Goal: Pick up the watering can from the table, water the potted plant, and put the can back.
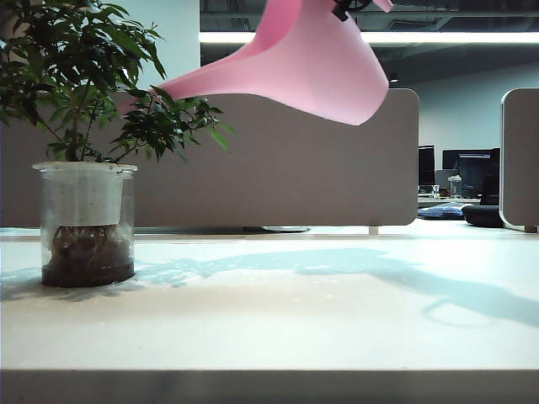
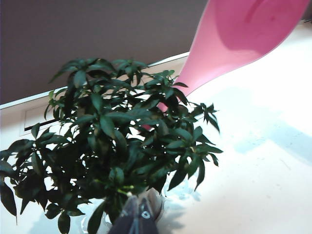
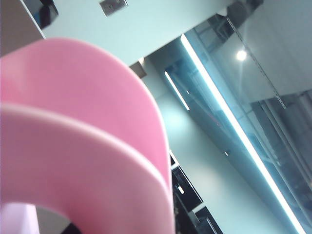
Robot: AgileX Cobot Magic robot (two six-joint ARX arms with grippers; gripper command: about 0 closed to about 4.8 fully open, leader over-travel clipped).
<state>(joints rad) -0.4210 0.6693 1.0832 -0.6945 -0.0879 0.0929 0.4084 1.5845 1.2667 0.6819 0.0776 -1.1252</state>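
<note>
Smooth pink watering can (image 1: 312,67) tilted, spout among glossy potted plant (image 1: 84,126) leaves

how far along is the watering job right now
Done: the watering can is off the table. In hand: the right gripper carries it tilted, spout tip in the potted plant's leaves; no water visible. The left gripper waits by the plant. Left: setting the can back.

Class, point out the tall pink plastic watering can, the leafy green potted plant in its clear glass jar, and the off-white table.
Pink plastic watering can (image 1: 324,71): exterior view, body.
Potted plant (image 1: 84,84): exterior view, leaves.
Off-white table (image 1: 303,328): exterior view, bare top.
</note>
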